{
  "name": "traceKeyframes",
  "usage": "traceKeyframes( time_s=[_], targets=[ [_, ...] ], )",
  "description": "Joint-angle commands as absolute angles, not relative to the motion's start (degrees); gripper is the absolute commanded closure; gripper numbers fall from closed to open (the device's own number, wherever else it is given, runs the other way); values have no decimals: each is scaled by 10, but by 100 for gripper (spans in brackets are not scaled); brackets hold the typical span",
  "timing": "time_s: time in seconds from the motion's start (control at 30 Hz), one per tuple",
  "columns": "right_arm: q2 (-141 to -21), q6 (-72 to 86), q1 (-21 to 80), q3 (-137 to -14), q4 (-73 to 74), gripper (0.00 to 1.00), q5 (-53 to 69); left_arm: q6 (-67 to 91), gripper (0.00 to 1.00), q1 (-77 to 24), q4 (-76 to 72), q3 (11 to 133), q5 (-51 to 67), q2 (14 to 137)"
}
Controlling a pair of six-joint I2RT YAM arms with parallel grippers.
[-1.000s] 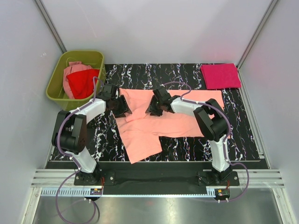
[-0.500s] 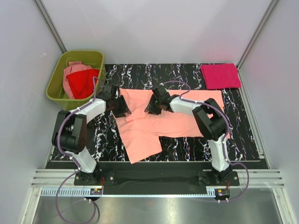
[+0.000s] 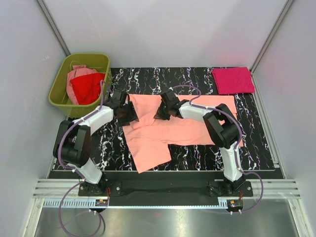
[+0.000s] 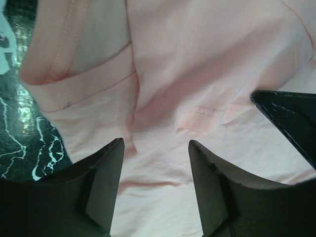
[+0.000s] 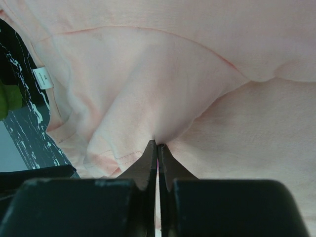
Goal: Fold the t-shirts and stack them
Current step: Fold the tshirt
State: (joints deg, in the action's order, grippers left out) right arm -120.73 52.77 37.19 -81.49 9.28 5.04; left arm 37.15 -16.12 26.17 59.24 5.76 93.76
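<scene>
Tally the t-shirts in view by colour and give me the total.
salmon-peach t-shirt, spread out: 1
magenta-pink t-shirt, folded: 1
red t-shirt, in the bin: 1
dusty pink t-shirt, in the bin: 1
Total: 4

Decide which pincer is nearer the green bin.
Left. The left pincer is over the near-bin edge of the salmon t-shirt, just right of the green bin. The right pincer is farther right, mid-shirt.
</scene>
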Motion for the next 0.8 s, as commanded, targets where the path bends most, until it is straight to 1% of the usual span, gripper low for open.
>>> traceKeyframes(
  time_s=[0.0,0.13,0.23,0.4,0.47,0.77],
  targets=[
    [-1197,529,378,-831,83,100,38,379,40,-167,229,584,54,925],
    [-1188,527,378,-824,80,100,36,386,41,-167,229,585,54,941],
    [-1186,526,378,-821,80,100,36,388,44,-168,223,584,57,946],
    [-1185,528,377,-819,74,100,42,393,52,-169,223,584,54,954],
    [-1182,528,378,-819,73,100,43,395,54,-170,223,584,52,955],
    [-1174,526,379,-814,71,100,41,410,52,-177,223,582,35,965]
  ],
)
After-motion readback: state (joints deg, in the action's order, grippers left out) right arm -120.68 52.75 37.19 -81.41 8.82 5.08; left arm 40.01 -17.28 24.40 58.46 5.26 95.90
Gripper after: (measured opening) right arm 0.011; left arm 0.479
